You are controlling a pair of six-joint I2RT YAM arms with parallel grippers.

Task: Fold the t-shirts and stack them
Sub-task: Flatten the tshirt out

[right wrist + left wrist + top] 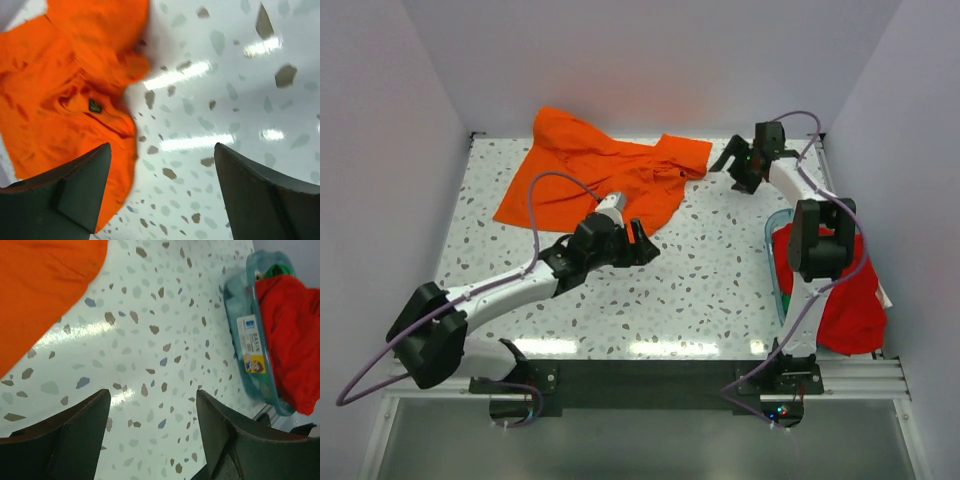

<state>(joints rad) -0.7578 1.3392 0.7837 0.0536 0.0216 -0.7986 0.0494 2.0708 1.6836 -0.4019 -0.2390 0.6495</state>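
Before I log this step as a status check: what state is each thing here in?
Bright orange cloth t-shirt: unfolded, lying rumpled on the table.
Clear teal-rimmed plastic bin: upright, lidless, partly filled.
Deep red cloth t-shirt: bunched inside that bin, spilling over its rim.
Left gripper: open, empty.
Right gripper: open, empty.

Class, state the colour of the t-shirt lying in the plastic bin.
The t-shirt is deep red, clearest in the left wrist view.
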